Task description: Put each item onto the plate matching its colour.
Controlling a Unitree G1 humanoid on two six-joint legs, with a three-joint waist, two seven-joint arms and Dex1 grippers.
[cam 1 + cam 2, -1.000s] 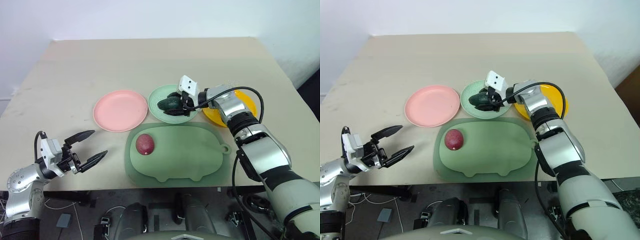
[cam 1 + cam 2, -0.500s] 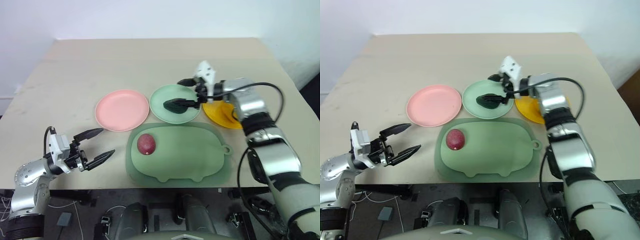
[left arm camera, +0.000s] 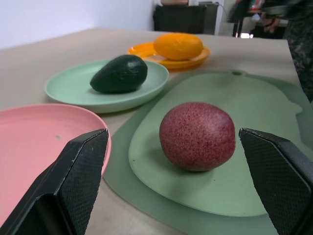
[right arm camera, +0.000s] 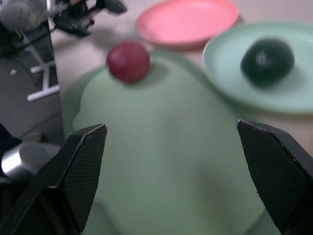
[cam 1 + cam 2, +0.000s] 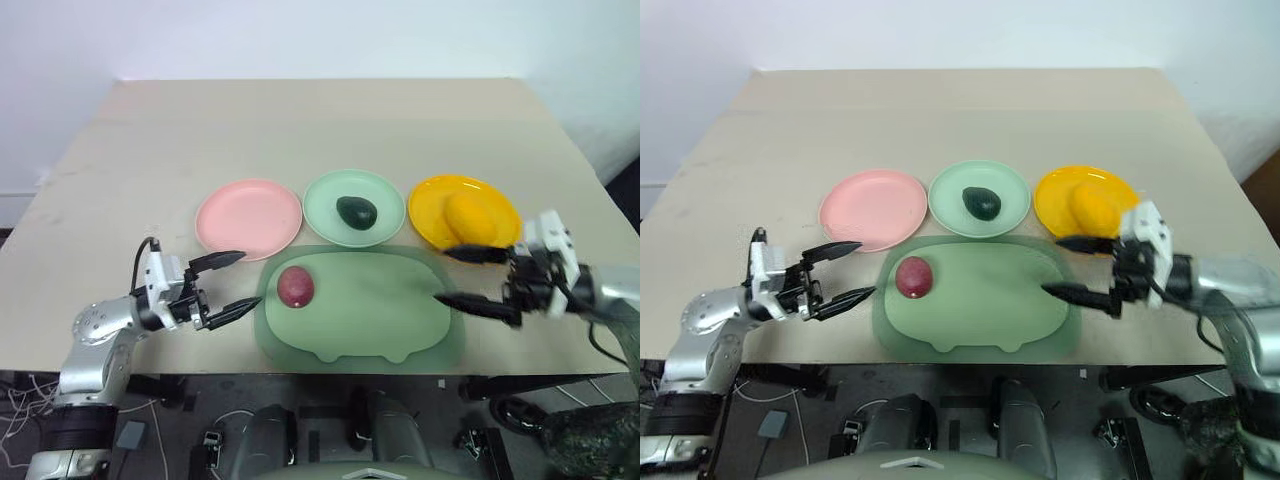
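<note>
The dark red-purple fruit (image 5: 295, 286) lies on the left part of the sage-green tray (image 5: 380, 315). My left gripper (image 5: 251, 278) hangs open just left of it, its fingers level and pointing at the fruit (image 3: 197, 136) without touching. The dark green avocado (image 5: 356, 211) rests on the mint green plate (image 5: 325, 195). On the yellow-orange plate (image 5: 430, 205) sits the yellow-orange mango-like fruit (image 5: 470, 213). The pink plate (image 5: 249, 218) holds nothing. My right gripper (image 5: 442, 275) is open over the tray's right end, empty.
The three plates stand in a row behind the tray, near the middle of the beige table (image 5: 300, 130). The tray's loop tab (image 5: 440, 297) lies under my right gripper. The table's front edge runs nearer to me than both wrists.
My right gripper has opened, left the avocado on the mint green plate and drawn back to the front right. My left gripper has moved right, closer to the red-purple fruit.
</note>
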